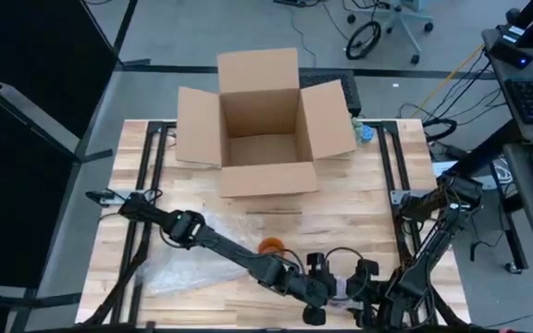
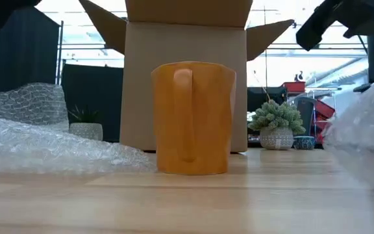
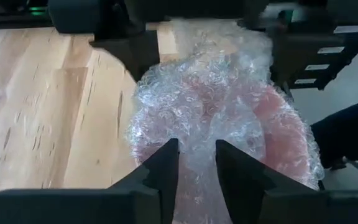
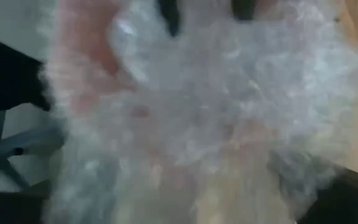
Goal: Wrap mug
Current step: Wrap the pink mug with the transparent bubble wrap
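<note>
Both grippers are meeting at the near table (image 1: 359,227) edge, well apart from the open cardboard box (image 1: 262,120): the left gripper (image 3: 196,163) fingers are pinching crinkled clear bubble wrap (image 3: 219,112); the right fingers' state is unclear. The upright orange ceramic mug (image 2: 193,117) is standing unwrapped between box and grippers, nearer the left arm.
</note>
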Action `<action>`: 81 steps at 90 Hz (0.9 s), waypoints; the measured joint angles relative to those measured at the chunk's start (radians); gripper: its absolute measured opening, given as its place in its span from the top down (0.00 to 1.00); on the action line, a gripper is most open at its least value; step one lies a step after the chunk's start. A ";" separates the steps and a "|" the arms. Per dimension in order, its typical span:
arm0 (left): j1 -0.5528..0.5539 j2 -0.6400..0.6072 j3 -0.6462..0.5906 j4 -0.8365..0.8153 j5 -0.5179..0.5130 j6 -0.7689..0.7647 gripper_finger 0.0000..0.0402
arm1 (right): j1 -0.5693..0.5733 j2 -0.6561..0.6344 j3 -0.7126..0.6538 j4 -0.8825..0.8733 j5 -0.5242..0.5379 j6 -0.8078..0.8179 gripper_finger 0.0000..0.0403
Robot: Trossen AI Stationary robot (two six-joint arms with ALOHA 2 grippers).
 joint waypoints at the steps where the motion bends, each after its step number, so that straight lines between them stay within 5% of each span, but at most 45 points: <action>1: 0.000 0.000 0.000 0.000 0.000 0.001 0.81 | 0.000 -0.004 0.007 -0.008 0.000 0.000 0.13; 23: 0.000 0.000 -0.004 0.012 0.006 0.031 0.87 | 0.027 -0.073 0.208 -0.295 0.033 0.014 0.13; 48: -0.002 0.001 -0.006 0.023 0.008 0.031 0.87 | -0.021 -0.052 0.212 -0.297 0.110 -0.065 0.16; 81: -0.005 0.001 -0.006 0.024 0.008 0.033 0.87 | 0.072 -0.060 0.230 -0.385 0.123 -0.031 0.68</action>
